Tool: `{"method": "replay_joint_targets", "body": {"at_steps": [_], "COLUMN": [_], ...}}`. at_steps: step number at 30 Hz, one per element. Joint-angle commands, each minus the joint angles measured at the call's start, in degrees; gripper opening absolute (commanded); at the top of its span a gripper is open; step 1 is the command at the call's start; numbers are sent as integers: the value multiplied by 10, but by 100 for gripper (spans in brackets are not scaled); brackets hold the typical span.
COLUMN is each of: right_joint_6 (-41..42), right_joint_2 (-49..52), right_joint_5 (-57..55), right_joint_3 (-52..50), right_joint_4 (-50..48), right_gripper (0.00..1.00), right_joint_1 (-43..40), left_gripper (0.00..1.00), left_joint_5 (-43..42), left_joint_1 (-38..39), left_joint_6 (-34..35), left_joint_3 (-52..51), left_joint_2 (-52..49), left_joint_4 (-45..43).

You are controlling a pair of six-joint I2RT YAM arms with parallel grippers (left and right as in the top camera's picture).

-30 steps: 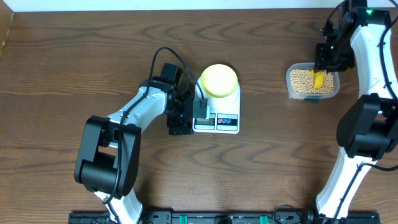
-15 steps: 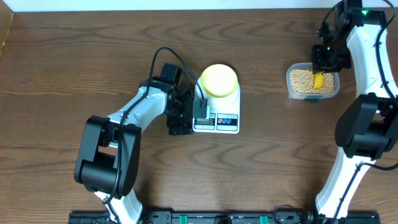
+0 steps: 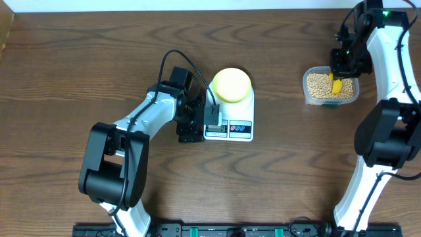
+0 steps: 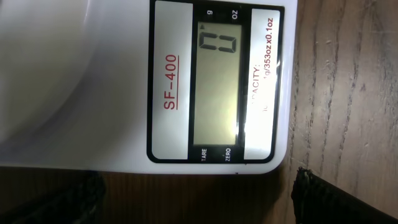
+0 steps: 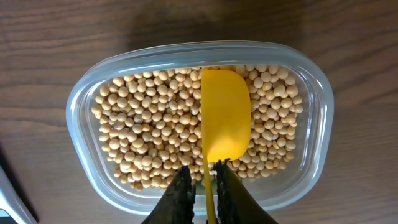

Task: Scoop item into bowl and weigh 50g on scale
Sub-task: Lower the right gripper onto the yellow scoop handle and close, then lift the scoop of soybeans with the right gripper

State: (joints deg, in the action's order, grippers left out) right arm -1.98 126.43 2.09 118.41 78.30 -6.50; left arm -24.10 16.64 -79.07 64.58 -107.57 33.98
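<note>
The right gripper (image 5: 205, 178) is pinching the thin handle of the yellow scoop (image 5: 225, 115), its fingers (image 5: 182, 182) closed to a narrow gap with the handle between them. The scoop is lying flat over the beans (image 5: 149, 137) in the tub (image 5: 78, 106), and no beans are showing on its face. The step in hand is looking like the first scoop, with nothing loaded yet.

The next move is likely calling for tipping the scoop's lip down into the beans, levelling it, and lifting it straight up. The scoop's far end is sitting close to the tub's far wall, and the gripper is hanging over the near wall. Both rims are leaving little room for a long stroke, and a short dig is looking safer.

To the left, well apart from the tub, the bowl (image 3: 231, 84) is sitting on the scale (image 3: 229, 128). It is looking empty, and the display (image 4: 217, 87) is reading 0. Bare wood is lying between tub and scale, giving an open path.

The left gripper (image 3: 194, 126) is hovering just beside the scale's front-left corner. Its fingers are spread wide and holding nothing, and it is crowding that side of the scale.
</note>
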Motion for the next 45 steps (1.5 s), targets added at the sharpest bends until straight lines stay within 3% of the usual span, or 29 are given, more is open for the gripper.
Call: {"method": "replay_joint_targets", "body": {"at_steps": [1, 4, 10, 18, 25, 45], "right_joint_6": [1, -15, -16, -81, -117, -118], "right_joint_2": [-1, -1, -1, -1, -1, -1], "right_joint_5": [-7, -11, 2, 140, 149, 195], "right_joint_3": [-3, -3, -3, -3, -3, -43], "right_joint_4": [-4, -4, -7, -9, -7, -33], "right_gripper": [6, 1, 1, 1, 1, 1], "right_joint_1": [7, 8, -8, -48, -60, -93], "left_gripper": [98, 98, 98, 98, 98, 97], "left_joint_5": [-21, -21, -21, -21, -21, -20], "left_joint_1": [0, 0, 0, 0, 0, 0], "left_joint_6": [5, 5, 5, 5, 5, 5], "left_joint_3": [-7, -7, -7, -7, -7, -7], "left_joint_2": [-3, -3, -3, -3, -3, -3], "left_joint_4": [0, 0, 0, 0, 0, 0]}}
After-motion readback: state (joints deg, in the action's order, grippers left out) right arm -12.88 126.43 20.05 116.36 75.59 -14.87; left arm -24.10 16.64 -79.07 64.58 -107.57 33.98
